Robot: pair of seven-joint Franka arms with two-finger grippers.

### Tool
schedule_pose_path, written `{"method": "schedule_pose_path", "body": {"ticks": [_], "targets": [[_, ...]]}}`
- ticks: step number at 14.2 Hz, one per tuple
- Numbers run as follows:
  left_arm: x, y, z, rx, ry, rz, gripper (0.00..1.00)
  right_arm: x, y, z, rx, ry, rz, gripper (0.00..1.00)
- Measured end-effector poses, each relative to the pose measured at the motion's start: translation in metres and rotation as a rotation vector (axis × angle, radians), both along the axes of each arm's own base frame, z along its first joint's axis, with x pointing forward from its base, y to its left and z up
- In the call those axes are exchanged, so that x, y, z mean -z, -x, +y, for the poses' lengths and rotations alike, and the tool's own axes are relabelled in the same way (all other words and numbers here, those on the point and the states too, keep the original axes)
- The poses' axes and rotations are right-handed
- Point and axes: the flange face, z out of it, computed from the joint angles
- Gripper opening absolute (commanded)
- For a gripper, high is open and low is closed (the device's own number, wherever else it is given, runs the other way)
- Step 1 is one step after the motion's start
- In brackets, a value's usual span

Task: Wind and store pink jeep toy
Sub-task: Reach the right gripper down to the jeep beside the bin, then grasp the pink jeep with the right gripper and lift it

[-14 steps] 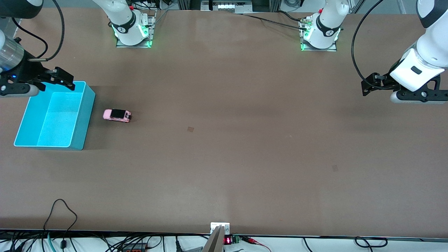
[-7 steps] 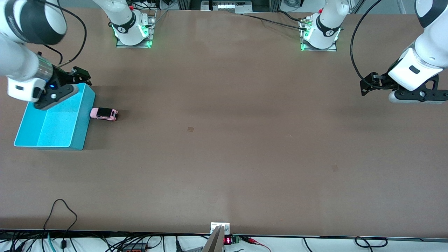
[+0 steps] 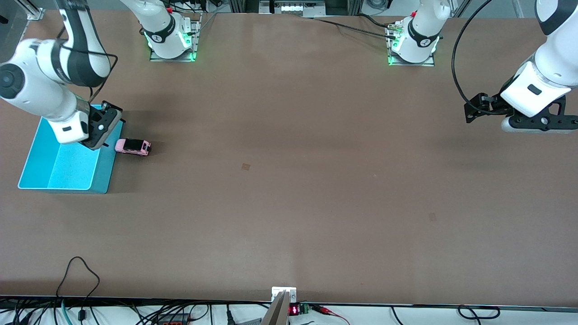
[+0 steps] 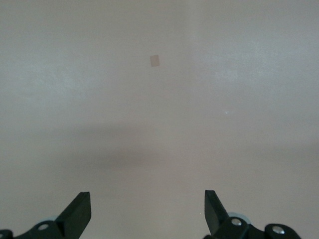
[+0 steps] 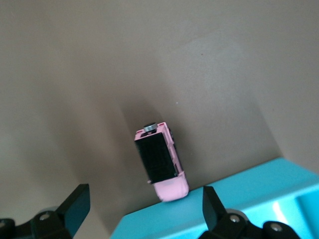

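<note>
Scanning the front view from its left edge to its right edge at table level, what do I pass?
Bin → jeep → two small patches on the table → left claw, open, waiting above the table.

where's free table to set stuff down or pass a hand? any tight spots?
Bare tabletop runs from the pink jeep toy to the left arm's end, where the open left tool waits. It is tight only around the turquoise bin: the jeep touches its wall, with the open right tool above.

pink jeep toy (image 3: 132,146): light pink body — black ribbed roof, dark wheels
bin (image 3: 101,178) beside the jeep: turquoise, plain
table (image 3: 289,203): flat brown — two small darker square patches
</note>
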Motion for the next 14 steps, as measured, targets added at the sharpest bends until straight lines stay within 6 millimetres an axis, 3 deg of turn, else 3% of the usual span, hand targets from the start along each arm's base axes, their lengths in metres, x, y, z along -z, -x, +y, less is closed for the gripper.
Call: {"method": "schedule_pose_path", "body": {"ticks": [4,8,13,14], "targets": [[0.000,0.000,0.000,0.000,0.000,-0.001,1.00,0.049,0.002,-0.016,-0.098,-0.007,-0.041,1.00],[0.000,0.000,-0.001,0.001,0.000,-0.001,1.00,0.087,0.010,-0.018,-0.135,-0.007,-0.072,1.00],[-0.001,0.000,-0.003,0.005,0.000,-0.002,1.00,0.111,0.026,-0.017,-0.136,-0.005,-0.092,1.00],[-0.001,0.000,-0.003,0.005,0.000,-0.002,1.00,0.113,0.028,-0.018,-0.135,-0.005,-0.092,0.95]]}}
